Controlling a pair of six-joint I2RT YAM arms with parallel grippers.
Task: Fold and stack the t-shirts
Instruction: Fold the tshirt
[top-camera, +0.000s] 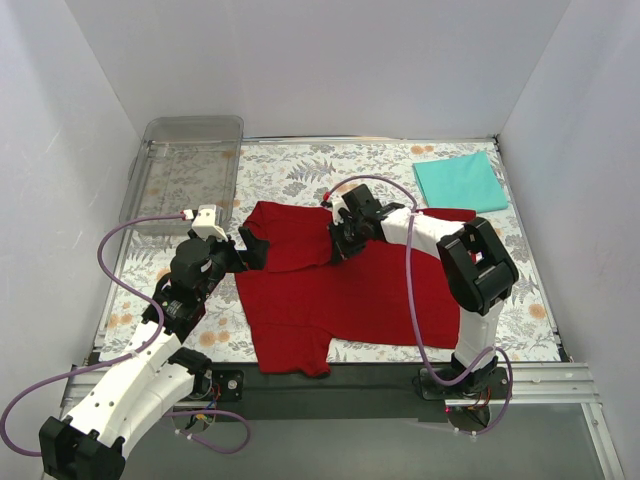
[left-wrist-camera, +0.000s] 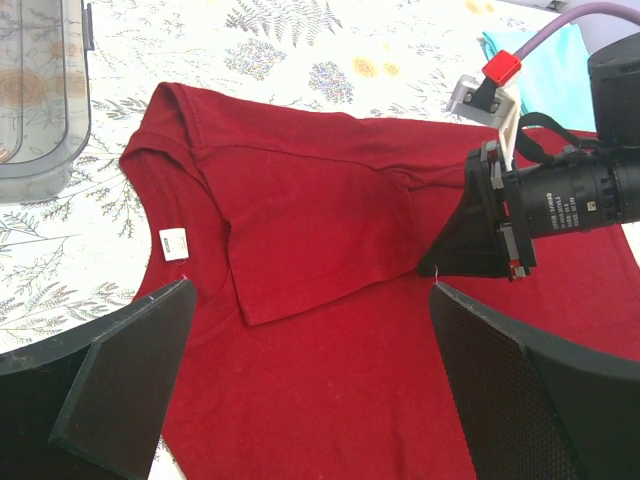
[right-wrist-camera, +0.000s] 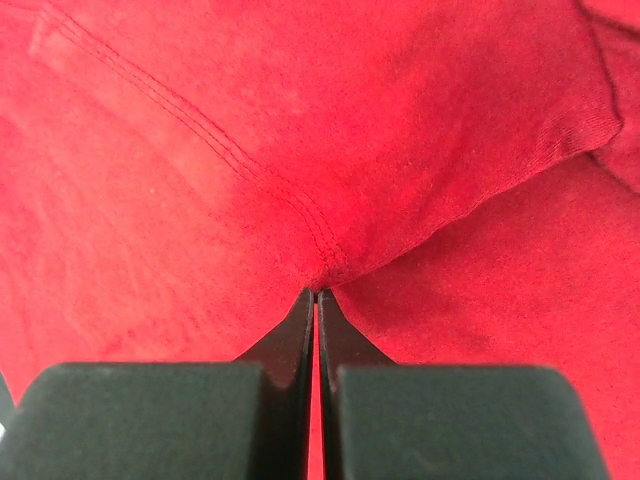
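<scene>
**Dark red t-shirt** (top-camera: 340, 295): spread on the floral mat (top-camera: 300, 175) at mid-worktop, one sleeve lying across the chest. White neck label (left-wrist-camera: 174, 243), print too small to read.
**Teal t-shirt** (top-camera: 460, 182): folded, far right corner.
**Right gripper** (right-wrist-camera: 316, 292): jaws clenched on the red shirt's stitched sleeve hem.
**Left gripper** (left-wrist-camera: 311, 300): jaws released wide, over the red shirt near the collar.
**Clear plastic tray** (top-camera: 185, 170): far left.

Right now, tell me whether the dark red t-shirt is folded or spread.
Partly folded: a flap of the dark red t-shirt lies turned over onto its body, the right gripper pinching its corner; the rest lies spread.
</scene>
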